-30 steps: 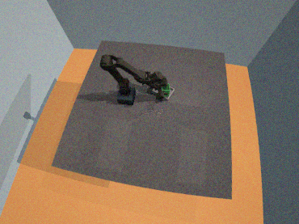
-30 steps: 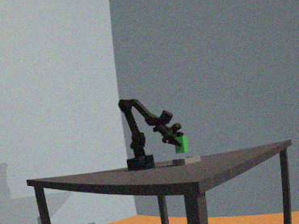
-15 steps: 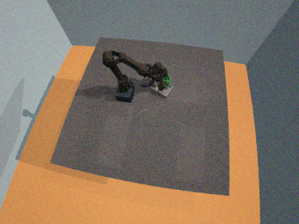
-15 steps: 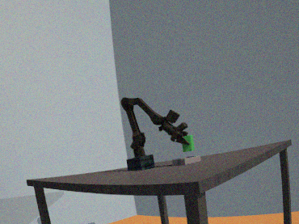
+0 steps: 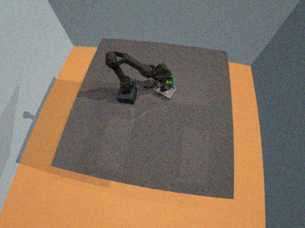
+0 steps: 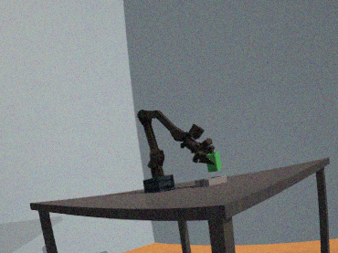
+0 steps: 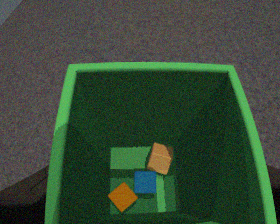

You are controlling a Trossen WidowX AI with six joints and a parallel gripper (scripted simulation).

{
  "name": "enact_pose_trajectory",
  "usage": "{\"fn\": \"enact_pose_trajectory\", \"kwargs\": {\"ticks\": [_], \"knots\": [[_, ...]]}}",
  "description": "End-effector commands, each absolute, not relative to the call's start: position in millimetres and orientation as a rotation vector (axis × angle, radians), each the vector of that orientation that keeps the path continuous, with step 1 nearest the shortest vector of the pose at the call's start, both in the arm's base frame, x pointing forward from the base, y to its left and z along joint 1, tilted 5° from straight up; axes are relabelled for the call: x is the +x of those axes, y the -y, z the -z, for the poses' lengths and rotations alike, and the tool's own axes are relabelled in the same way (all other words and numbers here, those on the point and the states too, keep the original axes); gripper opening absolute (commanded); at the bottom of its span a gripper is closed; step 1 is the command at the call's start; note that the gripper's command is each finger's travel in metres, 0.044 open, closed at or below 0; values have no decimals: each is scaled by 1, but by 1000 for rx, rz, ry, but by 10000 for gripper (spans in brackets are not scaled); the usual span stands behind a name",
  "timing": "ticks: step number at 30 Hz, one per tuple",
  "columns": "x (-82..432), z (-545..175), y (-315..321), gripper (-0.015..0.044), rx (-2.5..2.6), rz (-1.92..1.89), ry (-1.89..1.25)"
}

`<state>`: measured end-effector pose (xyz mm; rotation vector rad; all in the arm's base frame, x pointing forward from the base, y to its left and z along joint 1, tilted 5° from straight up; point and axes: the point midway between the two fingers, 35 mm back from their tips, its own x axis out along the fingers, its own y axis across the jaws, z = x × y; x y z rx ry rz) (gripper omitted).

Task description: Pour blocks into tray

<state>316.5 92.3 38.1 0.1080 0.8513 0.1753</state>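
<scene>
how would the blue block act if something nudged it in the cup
The blue block would probably slide rather than roll, since its faces look flat. It looks stiff, with straight edges, so it likely wouldn't squash. It may soon bump the orange block, which lies close by on the floor of the cup.
</scene>
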Motion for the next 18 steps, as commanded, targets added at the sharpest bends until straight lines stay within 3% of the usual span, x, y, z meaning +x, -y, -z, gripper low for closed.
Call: {"fn": "enact_pose_trajectory", "kwargs": {"ticks": [1,18], "knots": [[319,-38,-93,0,207,-127,-855],[321,-35,-94,0,554,33,-874]]}}
